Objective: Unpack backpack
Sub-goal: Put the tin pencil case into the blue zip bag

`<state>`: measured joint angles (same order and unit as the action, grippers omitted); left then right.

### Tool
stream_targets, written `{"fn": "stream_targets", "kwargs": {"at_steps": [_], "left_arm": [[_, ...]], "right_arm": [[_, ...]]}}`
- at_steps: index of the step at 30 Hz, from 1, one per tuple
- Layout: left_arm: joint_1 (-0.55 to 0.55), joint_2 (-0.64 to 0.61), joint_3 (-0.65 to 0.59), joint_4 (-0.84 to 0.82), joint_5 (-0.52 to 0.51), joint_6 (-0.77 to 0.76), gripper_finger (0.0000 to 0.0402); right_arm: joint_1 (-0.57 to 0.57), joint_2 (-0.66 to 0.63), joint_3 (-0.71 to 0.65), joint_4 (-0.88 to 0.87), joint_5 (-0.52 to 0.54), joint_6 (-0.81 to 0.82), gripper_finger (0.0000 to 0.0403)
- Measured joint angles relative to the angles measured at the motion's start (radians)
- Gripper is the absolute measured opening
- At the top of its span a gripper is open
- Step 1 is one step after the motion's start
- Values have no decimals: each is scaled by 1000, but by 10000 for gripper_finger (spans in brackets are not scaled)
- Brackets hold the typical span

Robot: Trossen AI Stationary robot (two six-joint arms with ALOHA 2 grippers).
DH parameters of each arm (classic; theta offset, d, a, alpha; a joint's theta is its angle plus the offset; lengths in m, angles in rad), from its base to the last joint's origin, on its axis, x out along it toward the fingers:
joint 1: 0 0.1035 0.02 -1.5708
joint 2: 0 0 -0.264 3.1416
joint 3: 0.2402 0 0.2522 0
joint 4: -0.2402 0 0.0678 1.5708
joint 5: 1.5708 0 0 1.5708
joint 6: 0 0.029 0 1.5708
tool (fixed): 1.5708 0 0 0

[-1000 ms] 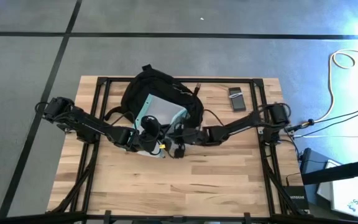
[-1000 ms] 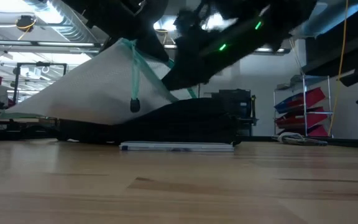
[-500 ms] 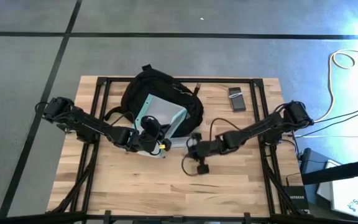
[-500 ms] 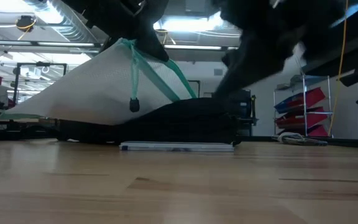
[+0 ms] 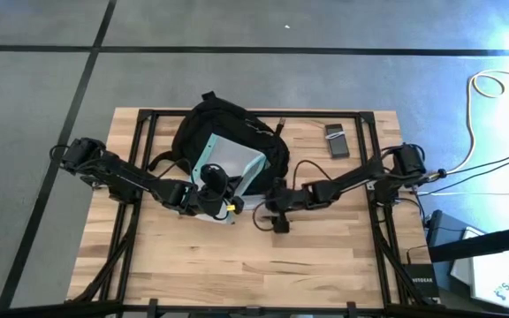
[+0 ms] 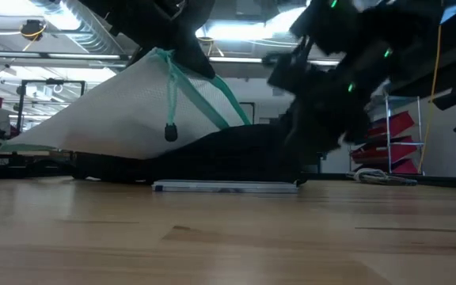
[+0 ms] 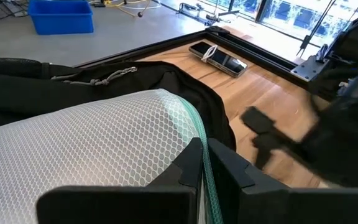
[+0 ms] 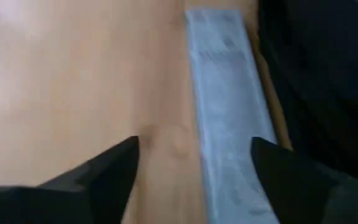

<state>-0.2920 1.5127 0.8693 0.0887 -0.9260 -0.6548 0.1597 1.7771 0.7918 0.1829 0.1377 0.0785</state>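
Right gripper [image 5: 277, 218] swung back beside my backpack [image 5: 224, 124], fingers wide over long flat pale item on wood table [image 5: 325, 256], left gripper [image 7: 201, 163] pinching mesh pouch [image 7: 86, 143], phone [image 5: 336, 140] near far edge, shelving beyond.

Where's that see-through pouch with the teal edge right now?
From above, the pouch sits mid-table, on top of the black backpack, its near edge pinched in the left gripper's fingers. The right gripper is just beside it.

The large black backpack [image 5: 228, 132] was soft matt fabric. The white pouch [image 7: 98, 143] was honeycomb mesh with teal cloth edging. The pale wooden table [image 5: 237, 256] looked smooth, faintly glossy.
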Motion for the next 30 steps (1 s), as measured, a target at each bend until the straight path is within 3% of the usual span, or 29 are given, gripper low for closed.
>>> {"fn": "stream_targets", "kwargs": {"at_steps": [5,16,30], "left_arm": [[0,0,0,-2,-1,0,6],[0,0,0,0,-1,0,6],[0,0,0,-2,-1,0,6]], "right_arm": [[-8,39,0,61,37,-8,341],[-46,49,1,34,75,-52,316],[-67,80,4,42,-87,40,309]]}}
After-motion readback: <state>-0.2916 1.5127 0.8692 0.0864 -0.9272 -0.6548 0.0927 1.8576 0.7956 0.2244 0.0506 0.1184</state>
